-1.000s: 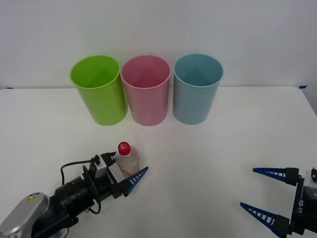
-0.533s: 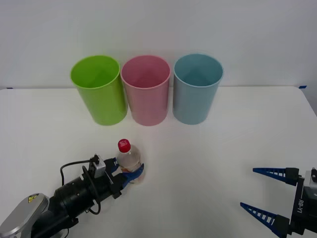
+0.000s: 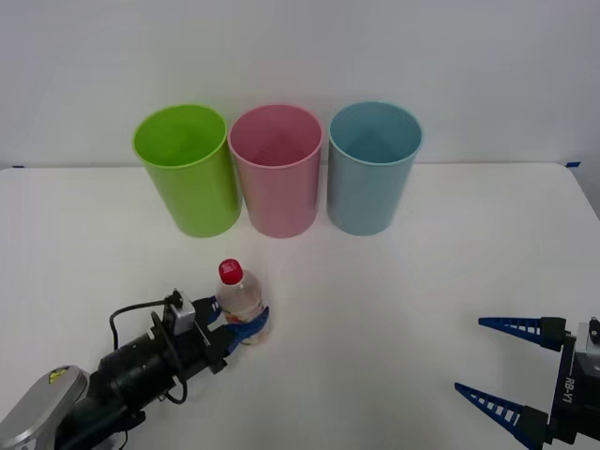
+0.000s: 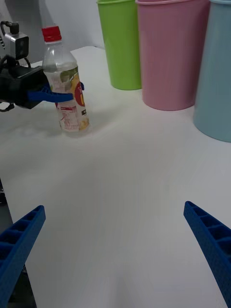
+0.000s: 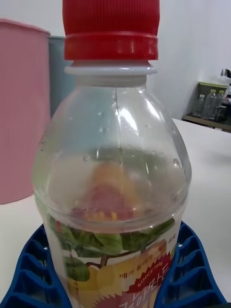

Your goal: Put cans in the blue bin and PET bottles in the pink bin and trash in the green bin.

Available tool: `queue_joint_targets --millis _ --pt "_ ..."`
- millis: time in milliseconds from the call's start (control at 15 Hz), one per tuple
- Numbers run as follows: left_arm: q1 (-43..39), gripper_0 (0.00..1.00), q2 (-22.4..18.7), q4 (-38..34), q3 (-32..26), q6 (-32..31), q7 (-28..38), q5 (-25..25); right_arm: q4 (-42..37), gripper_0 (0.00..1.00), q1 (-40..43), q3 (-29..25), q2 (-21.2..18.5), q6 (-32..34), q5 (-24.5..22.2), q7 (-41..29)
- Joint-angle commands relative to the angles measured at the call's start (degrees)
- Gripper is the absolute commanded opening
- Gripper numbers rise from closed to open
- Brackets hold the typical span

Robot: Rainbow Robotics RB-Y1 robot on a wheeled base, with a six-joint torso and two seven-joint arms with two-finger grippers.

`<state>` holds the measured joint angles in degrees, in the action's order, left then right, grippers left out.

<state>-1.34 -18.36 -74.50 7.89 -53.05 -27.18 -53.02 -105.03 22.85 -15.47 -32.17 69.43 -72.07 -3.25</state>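
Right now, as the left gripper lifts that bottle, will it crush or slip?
It looks empty, so the PET bottle is probably light. Its thin clear wall may dent under the left gripper, shut around the label. The fingers are ribbed, so slipping seems unlikely.

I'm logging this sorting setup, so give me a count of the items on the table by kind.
Bins: 3, the green bin, the pink bin, the blue bin
PET bottles: 1, the red-capped bottle, held in the left gripper
Total: 4
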Motion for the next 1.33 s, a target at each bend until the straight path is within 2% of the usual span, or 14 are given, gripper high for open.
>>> queue_joint_targets --millis 67,467,933,1333 --pt "0.02 0.0 -0.53 0.06 -1.29 -0.3 -0.15 1.61 0.0 1.0 0.0 0.0 0.0 0.0 0.0 0.0" --pt "0.46 0.0 -2.03 -1.17 -1.91 -0.38 -0.24 6.44 0.0 1.0 0.0 0.0 0.0 0.0 0.0 0.0" --pt "0.63 0.0 -2.55 -4.6 -3.67 0.06 0.99 6.44 0.0 1.0 0.0 0.0 0.0 0.0 0.0 0.0" --pt "0.81 0.0 -2.82 -9.35 -3.4 2.96 2.92 6.53 0.0 1.0 0.0 0.0 0.0 0.0 0.0 0.0"
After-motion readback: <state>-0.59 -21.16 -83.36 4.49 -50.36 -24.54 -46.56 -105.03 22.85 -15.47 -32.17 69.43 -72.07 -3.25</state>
